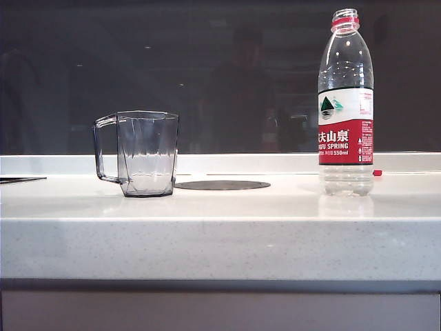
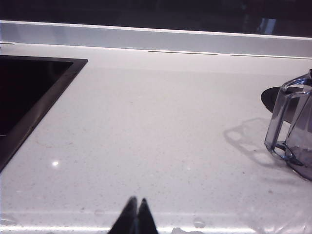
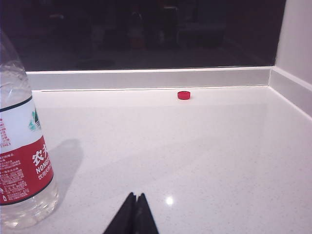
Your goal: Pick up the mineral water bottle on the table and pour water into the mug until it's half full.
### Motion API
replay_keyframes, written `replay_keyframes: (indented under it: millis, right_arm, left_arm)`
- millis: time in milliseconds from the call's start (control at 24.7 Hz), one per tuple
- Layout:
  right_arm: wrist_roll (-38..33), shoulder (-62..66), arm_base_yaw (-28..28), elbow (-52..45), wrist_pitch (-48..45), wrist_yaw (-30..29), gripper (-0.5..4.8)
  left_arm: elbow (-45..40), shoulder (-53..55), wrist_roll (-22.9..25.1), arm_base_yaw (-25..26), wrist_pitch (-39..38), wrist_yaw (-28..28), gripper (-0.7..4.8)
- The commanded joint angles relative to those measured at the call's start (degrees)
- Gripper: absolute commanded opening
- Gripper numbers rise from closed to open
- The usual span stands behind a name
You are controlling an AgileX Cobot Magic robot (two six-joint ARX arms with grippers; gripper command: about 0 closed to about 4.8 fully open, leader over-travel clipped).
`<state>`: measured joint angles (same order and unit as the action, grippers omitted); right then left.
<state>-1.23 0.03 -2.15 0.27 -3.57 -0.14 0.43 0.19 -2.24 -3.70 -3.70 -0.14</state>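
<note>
A dark window with dim reflections runs behind the wide white speckled stone-like table (image 1: 220, 234), which ends in a low raised ledge at the back. On it, toward the right of the exterior view, stands the tall clear plastic mineral water bottle (image 1: 345, 103) with its red neck ring and red-and-white label, upright, its long axis vertical and its mouth uncapped; a small red cap (image 3: 184, 95) lies on the table near the back ledge, behind the bottle. The clear water fills it nearly to the shoulder, as far as can be told. Well apart to the left stands the transparent grey-tinted faceted plastic mug (image 1: 145, 155), upright and seemingly empty, its angular handle turned left, just beside a flat dark round disc (image 1: 222, 185) set in the table. Neither arm shows in the exterior view. The right hand (image 3: 135, 214) has its dark fingertips pressed together, holding nothing, low over the table with the bottle near it and off to one side. The left hand (image 2: 136, 217) is likewise pressed together and empty, with the mug at the edge of its view and a dark recessed panel (image 2: 24, 97) on the other side. The bottle lies on the right arm's side, so the right hand seems the nearer one to spread and take it around the upright body.
</note>
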Motion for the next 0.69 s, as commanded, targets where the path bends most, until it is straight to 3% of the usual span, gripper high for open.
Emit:
replay_keyframes:
  millis: [41,527,689]
  right_arm:
    - [-0.22,-0.13,-0.02,-0.2,-1.18,0.15,-0.01]
    - [-0.22,-0.13,-0.02,-0.2,-1.18,0.04,-0.01]
    - [-1.36,-0.13,0.02,-0.2,-0.98,-0.39,-0.01]
  left_arm:
    - [0.15,0.04,0.15,0.07,0.55,0.15,-0.04]
    - [0.15,0.04,0.15,-0.42,0.55,0.15,-0.04]
    - [0.13,0.04,0.15,-5.92,0.55,-0.07,-0.04]
